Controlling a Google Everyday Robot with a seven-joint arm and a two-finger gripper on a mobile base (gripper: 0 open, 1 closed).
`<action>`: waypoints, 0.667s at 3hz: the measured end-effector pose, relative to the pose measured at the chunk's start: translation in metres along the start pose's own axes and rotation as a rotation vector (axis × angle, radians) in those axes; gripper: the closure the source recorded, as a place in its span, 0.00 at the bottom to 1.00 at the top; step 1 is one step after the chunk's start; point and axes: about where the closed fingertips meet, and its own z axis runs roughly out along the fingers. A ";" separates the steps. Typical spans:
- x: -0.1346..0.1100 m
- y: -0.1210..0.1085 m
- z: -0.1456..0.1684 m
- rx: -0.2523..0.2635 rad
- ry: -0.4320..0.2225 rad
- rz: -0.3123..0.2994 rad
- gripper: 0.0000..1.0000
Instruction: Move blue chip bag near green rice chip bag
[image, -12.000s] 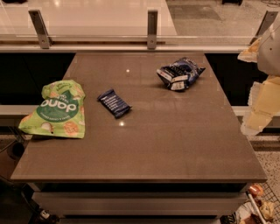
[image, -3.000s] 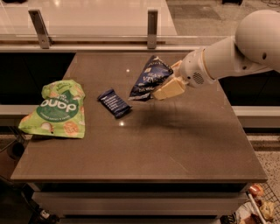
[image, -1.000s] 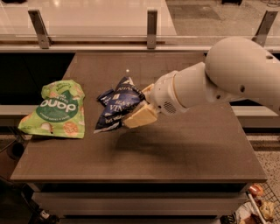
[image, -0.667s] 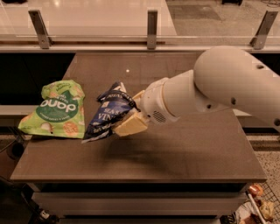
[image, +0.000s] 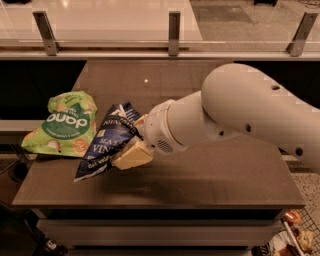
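While the blue chip bag hangs in the gripper, I wouldn't call the task closed.

Camera view, the only one:
- Gripper sits over the left half of the desk, at the end of the big white arm reaching in from the right. Its cream fingers are clamped on the bag's right edge, one above and one below.
- Blue chip bag is tilted, top corner up toward the wrist and bottom corner down toward the front-left of the desk. It looks lifted, with a shadow under it. Can't tell whether the low corner touches the surface.
- Green rice chip bag lies flat at the left edge of the desk, logo up. The blue bag's left side is just beside its right side. From this angle they nearly meet; can't confirm contact.

Status, my read:
- Done: pick and carry. The bag is already in the target zone, next to the green one.
- Left: lower it, let go, pull the arm back.
- Watch item: the bag is puffy and held by one edge, so it may flop onto the green bag on release.
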 end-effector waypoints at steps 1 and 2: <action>-0.002 0.001 -0.001 0.004 0.002 -0.005 0.82; -0.004 0.002 -0.002 0.005 0.003 -0.010 0.59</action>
